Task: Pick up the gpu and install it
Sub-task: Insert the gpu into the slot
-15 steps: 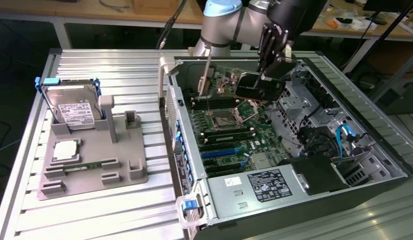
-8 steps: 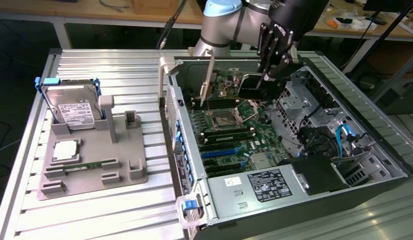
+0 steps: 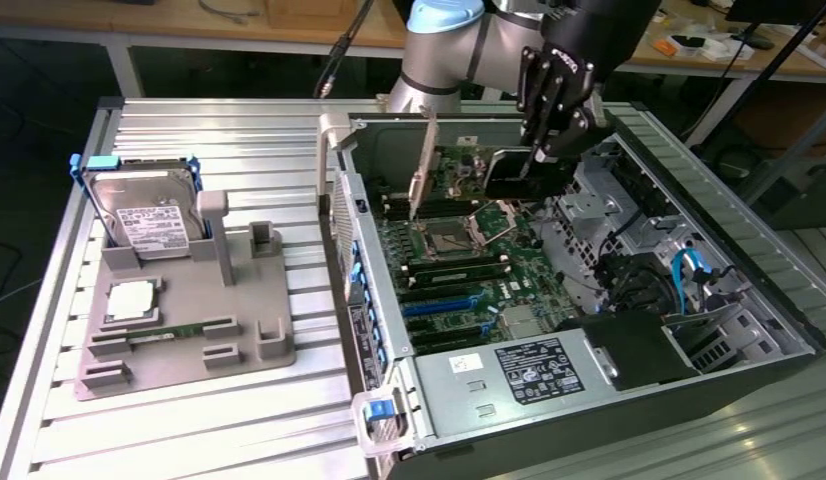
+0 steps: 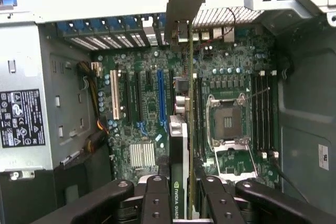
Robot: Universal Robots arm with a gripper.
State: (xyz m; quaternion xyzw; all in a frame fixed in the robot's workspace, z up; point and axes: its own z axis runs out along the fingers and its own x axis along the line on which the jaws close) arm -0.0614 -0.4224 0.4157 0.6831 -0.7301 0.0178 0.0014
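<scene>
jaws: partly closed, clamped on gpu (image 3: 467, 172) | gpu: on edge over motherboard (image 3: 480, 280), at 12 o'clock end of open computer case (image 3: 733, 330) in exterior view, seating not discernible | surface: ribbed metal table (image 3: 200, 440), grey holder (image 3: 186, 330) at 9 o'clock of case, workbenches (image 3: 253, 20) behind | arm (image 3: 447, 40): reaching down from 12 o'clock into case

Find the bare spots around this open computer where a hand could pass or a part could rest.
Free, in the exterior view: the ribbed table in front of the grey holder, the strip behind the hard drive, and the narrow lane between holder and computer case. Crowded: inside the case, where the claw grips the gpu over the motherboard.
</scene>
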